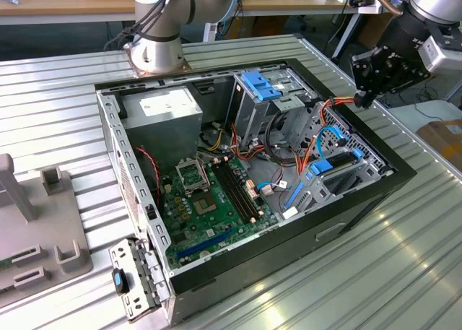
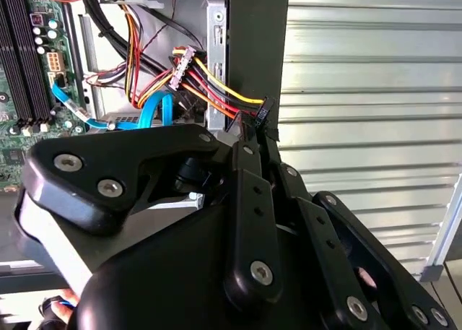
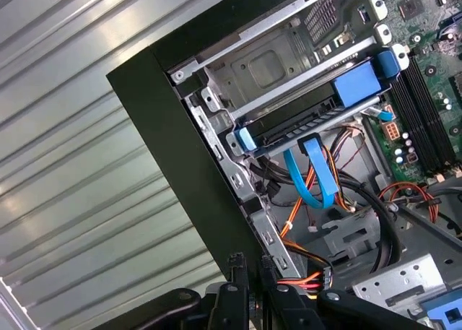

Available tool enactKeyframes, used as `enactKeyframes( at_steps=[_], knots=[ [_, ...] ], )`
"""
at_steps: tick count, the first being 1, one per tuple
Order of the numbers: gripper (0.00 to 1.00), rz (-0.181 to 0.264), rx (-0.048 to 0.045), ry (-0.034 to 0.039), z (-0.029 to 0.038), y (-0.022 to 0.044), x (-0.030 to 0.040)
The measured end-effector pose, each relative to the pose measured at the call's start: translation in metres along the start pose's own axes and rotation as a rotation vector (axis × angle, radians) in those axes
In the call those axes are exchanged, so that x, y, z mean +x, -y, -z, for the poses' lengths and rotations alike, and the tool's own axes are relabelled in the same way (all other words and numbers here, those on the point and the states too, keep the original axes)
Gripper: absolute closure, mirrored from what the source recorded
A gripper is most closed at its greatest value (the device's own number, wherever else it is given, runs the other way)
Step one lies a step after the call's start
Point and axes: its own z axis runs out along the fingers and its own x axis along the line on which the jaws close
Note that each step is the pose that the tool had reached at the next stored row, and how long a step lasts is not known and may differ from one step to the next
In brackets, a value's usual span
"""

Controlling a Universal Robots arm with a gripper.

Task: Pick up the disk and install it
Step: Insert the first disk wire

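Observation:
The disk point(image 3: 303, 117), a dark drive in a bright blue carrier, lies flat in the low bay at the corner of the open computer case point(image 1: 361, 200); in the exterior view the disk point(image 1: 328, 164) is near the case's right wall. A blue data cable point(image 3: 314, 171) loops beside it. My gripper point(image 1: 363, 97) hovers over the case's right rim, just beyond the disk. In the second wrist view the gripper point(image 2: 256, 131) is shut on a black power connector point(image 2: 261, 113) with yellow, red and orange wires trailing into the case. The first wrist view has the gripper point(image 3: 250, 268) right at the case wall.
An upright metal cage with a light-blue bracket point(image 1: 260, 84) stands mid-case. The motherboard point(image 1: 209, 200) and power supply point(image 1: 170, 110) fill the exterior view's left half. The arm's base point(image 1: 155, 52) is behind the case. A grey fixture point(image 1: 43, 222) sits at the left on the ribbed metal table point(image 1: 375, 272).

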Motion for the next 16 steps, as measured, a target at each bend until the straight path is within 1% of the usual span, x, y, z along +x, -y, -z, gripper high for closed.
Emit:
enactKeyframes(
  at_steps=[16],
  knots=[
    [0.83,-0.004,-0.0003,-0.0008,0.0001,-0.0001,-0.0003]
  ],
)
